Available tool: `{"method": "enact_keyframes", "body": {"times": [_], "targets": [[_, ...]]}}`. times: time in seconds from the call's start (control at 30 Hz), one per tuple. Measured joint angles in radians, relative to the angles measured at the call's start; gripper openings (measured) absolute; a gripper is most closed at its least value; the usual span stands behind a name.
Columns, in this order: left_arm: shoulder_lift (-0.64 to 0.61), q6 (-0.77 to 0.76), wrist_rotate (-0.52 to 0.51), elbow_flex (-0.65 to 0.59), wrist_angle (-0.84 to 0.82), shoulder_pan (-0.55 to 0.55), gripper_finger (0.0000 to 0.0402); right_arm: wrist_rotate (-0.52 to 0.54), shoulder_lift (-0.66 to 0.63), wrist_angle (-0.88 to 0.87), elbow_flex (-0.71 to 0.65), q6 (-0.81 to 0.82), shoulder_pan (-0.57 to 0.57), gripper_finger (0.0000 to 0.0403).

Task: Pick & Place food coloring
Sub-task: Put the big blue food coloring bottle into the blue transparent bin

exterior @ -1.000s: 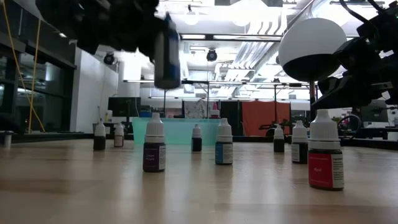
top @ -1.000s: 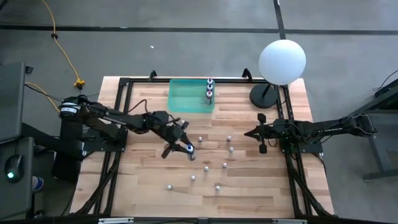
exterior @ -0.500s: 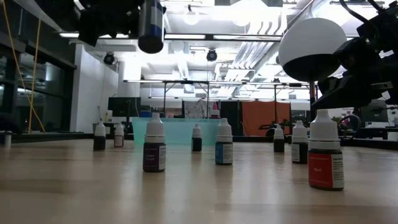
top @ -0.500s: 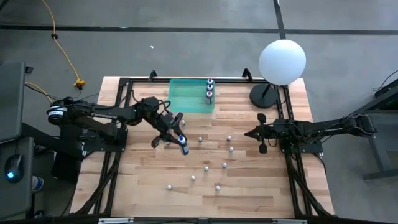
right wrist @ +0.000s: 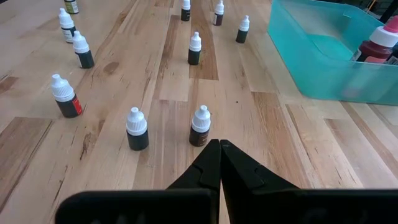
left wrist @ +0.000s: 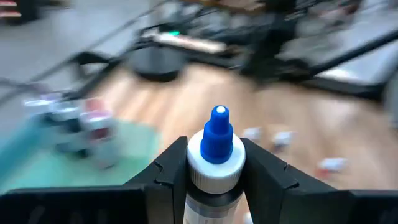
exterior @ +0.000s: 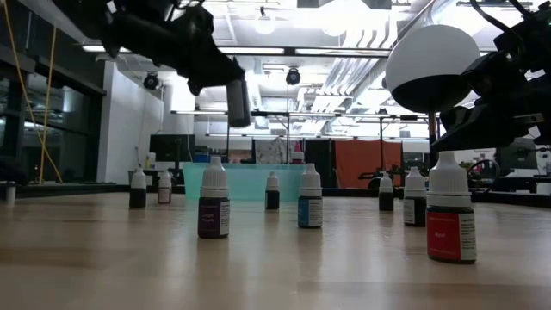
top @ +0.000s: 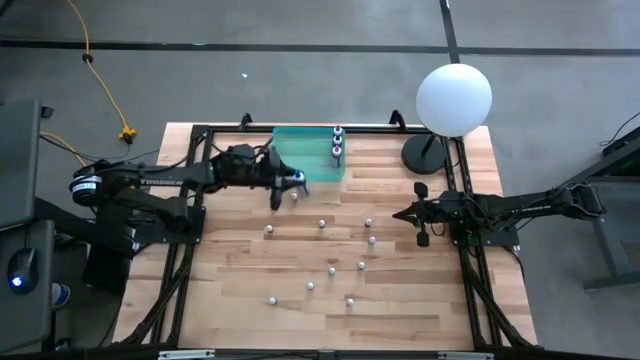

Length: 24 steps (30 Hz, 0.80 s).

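Left end effector [top: 293, 178] is clamped on one bottle [left wrist: 216, 149], which is seen between the two fingers in the left wrist view, blue tip up. From above, it is held in the air just at the 6 o'clock edge of the green bin [top: 300, 160], near the bin's middle. In the low view the bottle [exterior: 238, 102] hangs well above the counter [top: 400, 290], tilted a little.

The step in hand looks like the drop into the bin. Three bottles [top: 337, 148] are already stood in the bin, at its 3 o'clock end. To do it well, the bottle should be carried a bit more toward 12 o'clock, until it is fully over the bin's floor and past the wall. It should then be lowered close to the floor before the fingers are spread, so that it is not bounced out or tipped. The three bottles inside should be kept away from.

About ten more bottles [top: 332, 270] are left on the counter, spread around its middle. The right end effector [top: 421, 215] is parked at 3 o'clock with its fingers pressed together, holding nothing.
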Motion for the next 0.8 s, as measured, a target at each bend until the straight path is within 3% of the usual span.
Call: {"method": "enact_keyframes", "body": {"times": [0.2, 0.37, 0.6, 0.8], "targets": [[0.057, 0.120, -0.320, 0.154, -0.201, -0.001, 0.0111, 0.000, 0.000, 0.000, 0.000, 0.000, 0.000, 0.0000], [0.179, 0.155, -0.346, 0.261, -0.220, -0.003, 0.0111, 0.000, 0.000, 0.000, 0.000, 0.000, 0.000, 0.0000], [0.355, 0.158, -0.539, 0.376, -0.216, -0.002, 0.0111, 0.000, 0.000, 0.000, 0.000, 0.000, 0.000, 0.0000], [0.469, 0.076, -0.566, 0.422, -0.158, -0.009, 0.0111, 0.000, 0.000, 0.000, 0.000, 0.000, 0.000, 0.0000]]}}
